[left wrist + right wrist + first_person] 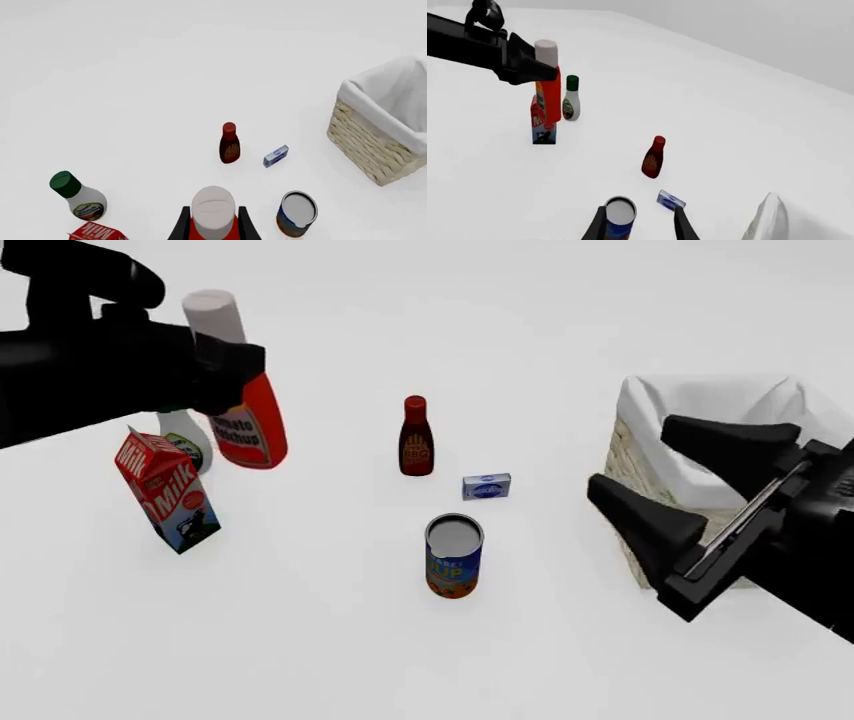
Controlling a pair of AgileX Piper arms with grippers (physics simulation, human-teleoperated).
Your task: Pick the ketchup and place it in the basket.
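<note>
The left hand (220, 370) is clamped on the ketchup (244, 410), which is held upright above the counter (307, 640), well apart from the basket (638, 465). The right hand (674, 490) is spread wide beside the basket.

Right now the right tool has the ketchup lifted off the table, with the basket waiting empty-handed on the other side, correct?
Not quite: the left tool holds the ketchup up off the table, as the front view shows. The right tool is open and empty, in front of the basket.
</note>
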